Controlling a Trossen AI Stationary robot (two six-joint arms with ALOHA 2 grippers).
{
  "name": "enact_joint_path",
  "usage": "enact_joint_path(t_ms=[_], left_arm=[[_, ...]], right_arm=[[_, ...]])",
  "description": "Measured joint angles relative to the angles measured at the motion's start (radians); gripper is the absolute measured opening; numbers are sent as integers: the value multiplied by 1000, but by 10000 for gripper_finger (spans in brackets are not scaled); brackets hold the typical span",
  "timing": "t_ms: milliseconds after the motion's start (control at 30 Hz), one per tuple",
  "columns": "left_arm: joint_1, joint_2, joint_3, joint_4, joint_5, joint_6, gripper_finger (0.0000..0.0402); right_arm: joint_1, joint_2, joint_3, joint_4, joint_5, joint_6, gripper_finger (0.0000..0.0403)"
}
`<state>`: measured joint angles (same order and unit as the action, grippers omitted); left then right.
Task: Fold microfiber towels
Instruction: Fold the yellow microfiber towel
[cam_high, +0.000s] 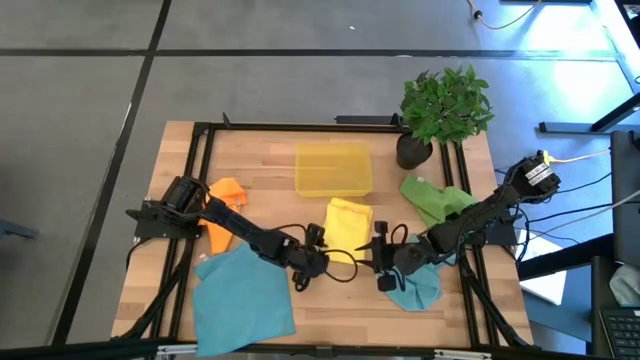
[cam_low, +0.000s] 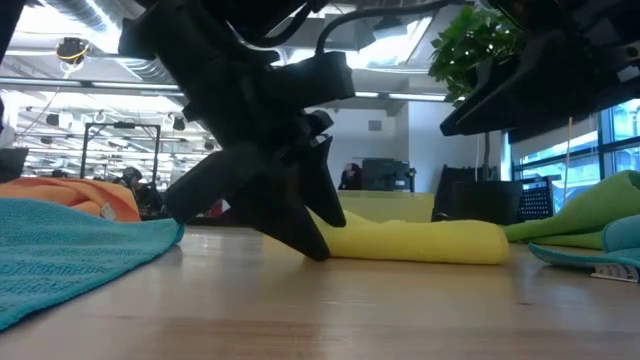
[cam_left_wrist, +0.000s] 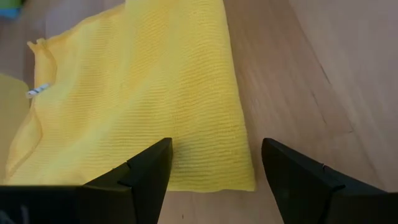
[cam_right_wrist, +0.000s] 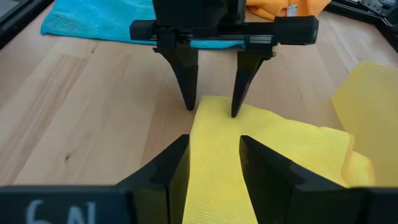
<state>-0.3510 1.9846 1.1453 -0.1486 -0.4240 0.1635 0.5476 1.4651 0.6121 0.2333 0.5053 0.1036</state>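
Risk here is mostly a sloppy fold, I think. From above, the left gripper (cam_high: 318, 262) and right gripper (cam_high: 383, 262) sit at opposite near corners of the yellow towel (cam_high: 349, 222), close enough that they might bump.

Low down, the left one's tips touch the wood right beside that towel, so scraping the table (cam_low: 330, 310) seems possible.

Left wrist: fingers (cam_left_wrist: 146, 171) spread wide, released, straddling the towel's edge.

Right wrist: jaws half-parted over the yellow cloth with nothing pinched, so closing now would catch only air.
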Motion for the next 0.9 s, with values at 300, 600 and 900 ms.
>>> enact_joint_path(t_ms=[300,600,900], left_arm=[[2,0,-3,4,-3,30,224],[2,19,-2,9,-4,56,172],[-2,25,-5,46,-4,52,94]], right_arm=[[0,0,0,0,0,-3,142],[0,0,0,-6,0,-3,142],[0,4,-2,-40,-111,-1,142]])
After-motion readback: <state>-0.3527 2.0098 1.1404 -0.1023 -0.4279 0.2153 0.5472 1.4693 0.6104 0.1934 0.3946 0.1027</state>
